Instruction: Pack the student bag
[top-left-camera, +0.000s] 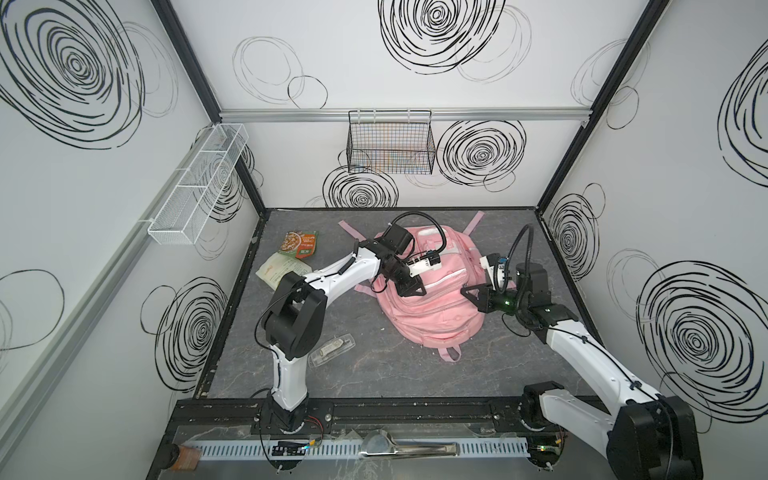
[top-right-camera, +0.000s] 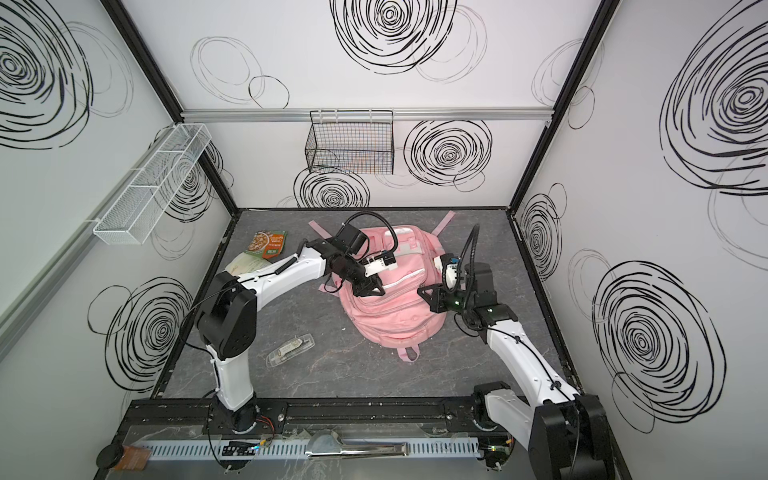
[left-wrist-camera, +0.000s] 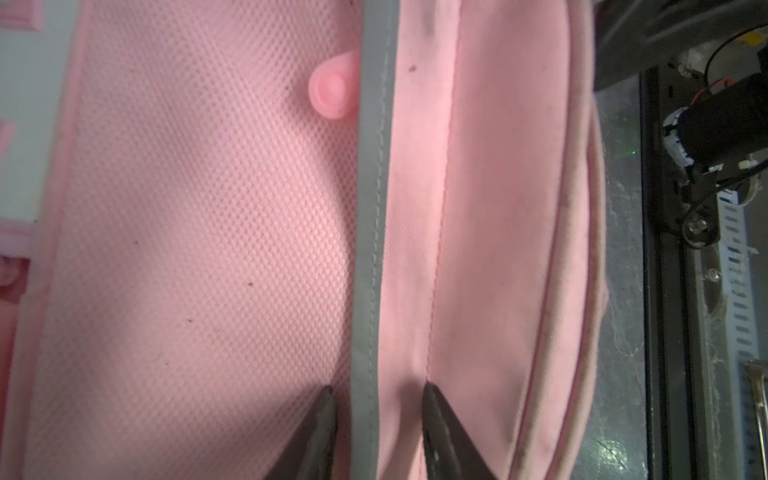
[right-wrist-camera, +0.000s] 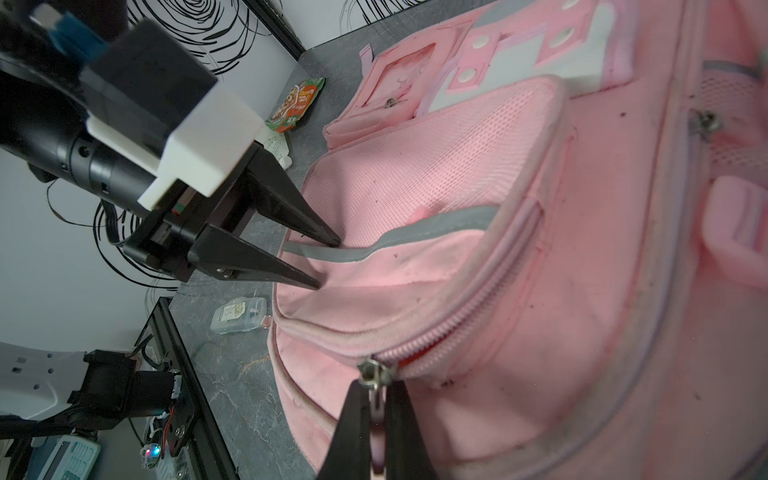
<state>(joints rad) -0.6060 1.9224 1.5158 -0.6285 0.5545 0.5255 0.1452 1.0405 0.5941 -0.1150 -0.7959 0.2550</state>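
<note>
Pink fabric fills most of my left wrist view. The student bag (top-left-camera: 432, 320) lies front-up on the tabletop (top-left-camera: 374, 382), a little right of the middle. Its straps fan toward the far wall and its top loop points back toward my bases, so its long axis runs far to near between my two arms. My right tool (right-wrist-camera: 377, 388) is clenched on the metal zipper pull (right-wrist-camera: 374, 374) of a front pocket, at the bag's right flank, with the fingers meeting around the tab. My left tool (right-wrist-camera: 328, 265) comes onto the bag's front from the other side and stands released. Its two tips rest on the cloth astride the grey band (left-wrist-camera: 374, 208) that edges the mesh pocket, with flat cloth between them rather than a pinch. From the pull, the zipper teeth curve along the pocket's rim, away from my right wrist. I judge that the coming move turns on that line: the pull should travel along the curve rather than lift off it, while the left tool steadies the pocket just above the seam. I cannot tell how much of the zipper is already open. The snack packet (top-left-camera: 300, 245) and the clear case (top-left-camera: 332, 349) lie well apart from the bag on its left, nearer my left arm, which I would send for them.
</note>
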